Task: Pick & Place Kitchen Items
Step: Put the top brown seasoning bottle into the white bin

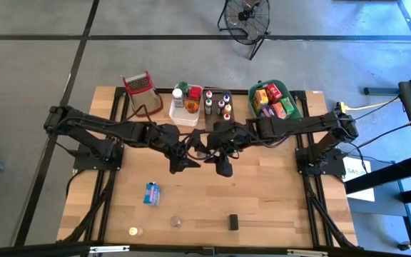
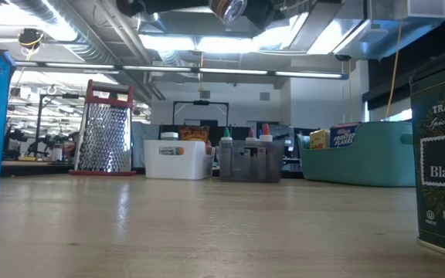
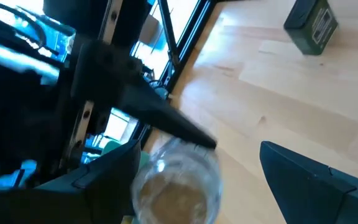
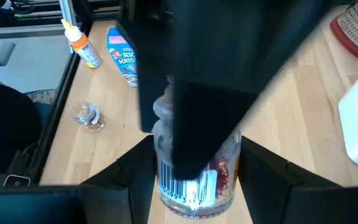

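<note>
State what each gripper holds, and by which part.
Right gripper: small clear glass jar, clamped across its sides. Left gripper: open, holding nothing.

Your wooden table point(image 1: 277, 200), along its far edge a red-rimmed box grater point(image 1: 139, 91), white bin point(image 1: 185, 111), bottle rack point(image 1: 218, 103), green bin point(image 1: 291, 96), nearer you a blue box point(image 1: 151, 193), glass jar point(image 1: 176, 222), capped jar point(image 1: 134, 231), dark tin point(image 1: 233, 222).

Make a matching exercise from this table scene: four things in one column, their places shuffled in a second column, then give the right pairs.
Things:
1. blue cereal box
2. dark green tin
3. glass jar
4. green bin

Places:
A. between the right gripper's fingers
B. table's far edge, right of the bottles
C. standing on the table's left part
D. near the front edge, right of centre

Pairs: 1-C, 2-D, 3-A, 4-B
</note>
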Controlling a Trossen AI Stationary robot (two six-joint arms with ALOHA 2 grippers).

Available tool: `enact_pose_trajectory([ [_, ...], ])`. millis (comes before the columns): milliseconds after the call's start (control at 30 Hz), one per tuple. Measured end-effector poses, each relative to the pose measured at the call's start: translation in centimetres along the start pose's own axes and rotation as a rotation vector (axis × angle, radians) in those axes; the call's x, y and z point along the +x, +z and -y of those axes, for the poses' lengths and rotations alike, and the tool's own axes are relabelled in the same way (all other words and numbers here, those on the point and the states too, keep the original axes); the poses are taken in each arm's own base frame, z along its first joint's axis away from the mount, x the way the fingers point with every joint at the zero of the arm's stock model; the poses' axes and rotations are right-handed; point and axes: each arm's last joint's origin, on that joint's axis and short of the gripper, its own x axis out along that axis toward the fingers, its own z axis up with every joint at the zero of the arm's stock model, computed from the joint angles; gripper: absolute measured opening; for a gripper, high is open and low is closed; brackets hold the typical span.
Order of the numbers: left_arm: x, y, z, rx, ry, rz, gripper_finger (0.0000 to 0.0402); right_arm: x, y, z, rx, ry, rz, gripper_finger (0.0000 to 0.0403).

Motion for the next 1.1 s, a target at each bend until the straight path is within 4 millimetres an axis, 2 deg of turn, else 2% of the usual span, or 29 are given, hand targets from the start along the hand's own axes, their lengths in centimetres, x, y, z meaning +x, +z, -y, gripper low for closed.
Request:
enact_pose_trajectory([
  [167,1.1,-1.0,0.1,-0.014,-0.015,-0.038,0.0326,0.0,0.0,0.0,0.001,0.018,0.002,0.0187],
  [367,1.8,-1.0,0.2,0.012,-0.011,-0.029,0.0326,0.0,0.0,0.0,0.001,0.025,-0.001,0.0187],
  [567,1.8,-0.7,0.0,0.020,0.021,-0.019,0.0326,0.0,0.2,0.0,-0.004,0.026,0.013,0.0187],
  [800,1.8,-0.7,0.0,-0.049,0.032,-0.025,0.0326,0.0,0.1,0.0,-0.008,0.023,0.012,0.0187],
  [1100,1.8,-0.9,0.1,0.029,0.014,-0.046,0.0326,0.0,0.1,0.0,-0.008,0.023,0.011,0.0187],
])
